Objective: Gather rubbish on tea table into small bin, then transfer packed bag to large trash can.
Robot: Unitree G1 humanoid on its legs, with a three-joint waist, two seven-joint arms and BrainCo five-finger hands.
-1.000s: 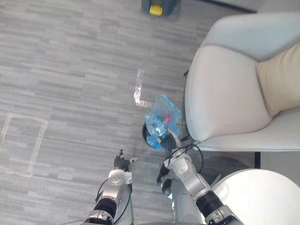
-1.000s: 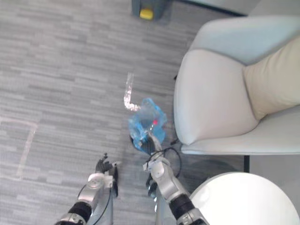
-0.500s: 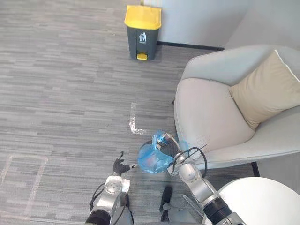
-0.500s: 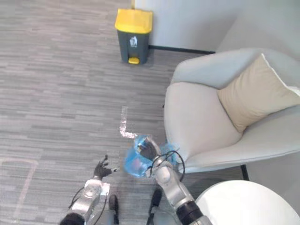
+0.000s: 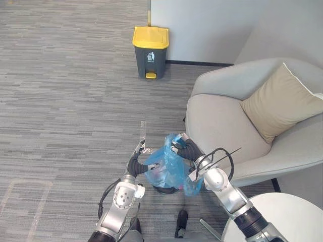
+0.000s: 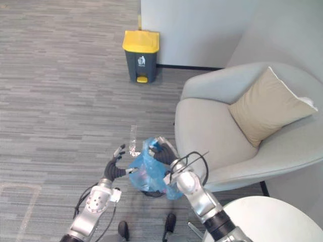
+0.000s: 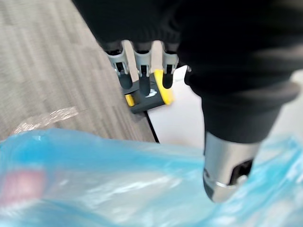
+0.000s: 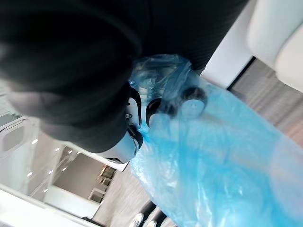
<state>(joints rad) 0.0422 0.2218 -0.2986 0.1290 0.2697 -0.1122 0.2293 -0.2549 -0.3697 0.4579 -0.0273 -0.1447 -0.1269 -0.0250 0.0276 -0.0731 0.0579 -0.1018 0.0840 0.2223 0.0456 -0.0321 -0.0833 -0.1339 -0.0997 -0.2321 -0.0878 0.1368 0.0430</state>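
Because the blue rubbish bag [image 5: 166,166] has to be carried away, its bunched top is gripped by the right hand [image 5: 187,149], whose fingers are curled tight round the plastic. The bag hangs down below that hand, and something red can be seen through its side. The left hand [image 5: 135,162] is held just beside the bag, across from the right hand, with its fingers straight and spread. The bag seems to be steadied this way so that it does not swing. Under both hands, a small dark bin [image 5: 164,189] is seen at the bag's bottom. Whether the bag is fully out of it cannot be told. The grey trash can with the yellow lid [image 5: 150,45] stands well ahead of both hands, so a walk is likely needed. A pale armchair [image 5: 222,126] is close on the right hand's outer side and could be brushed by the bag.
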